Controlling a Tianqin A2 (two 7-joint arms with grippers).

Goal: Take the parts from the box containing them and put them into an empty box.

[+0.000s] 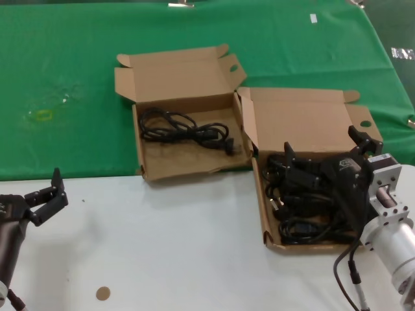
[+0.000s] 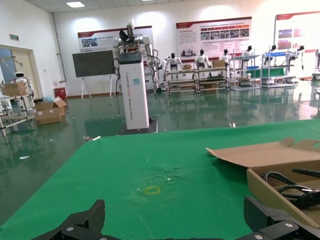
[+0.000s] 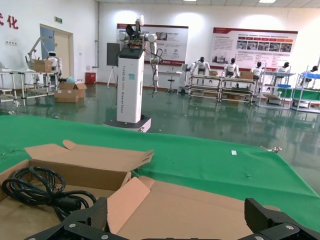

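Several coiled black cables [image 1: 305,207] fill the right-hand box [image 1: 305,110], whose lid stands open. My right gripper [image 1: 324,148] hovers just above these cables, open, with nothing between its fingers [image 3: 98,214]. The left-hand box [image 1: 188,172], with a bowed front wall, holds one black cable bundle [image 1: 185,129], which also shows in the right wrist view as a cable bundle [image 3: 35,187] and in the left wrist view as a cable bundle [image 2: 292,187]. My left gripper [image 1: 50,197] stays open and empty over the white table at the near left, away from both boxes.
Both boxes straddle the edge between the green cloth [image 1: 65,65] and the white tabletop [image 1: 168,246]. A small brown disc [image 1: 102,293] lies on the white surface near the front. A yellowish mark [image 1: 43,115] sits on the cloth at the left.
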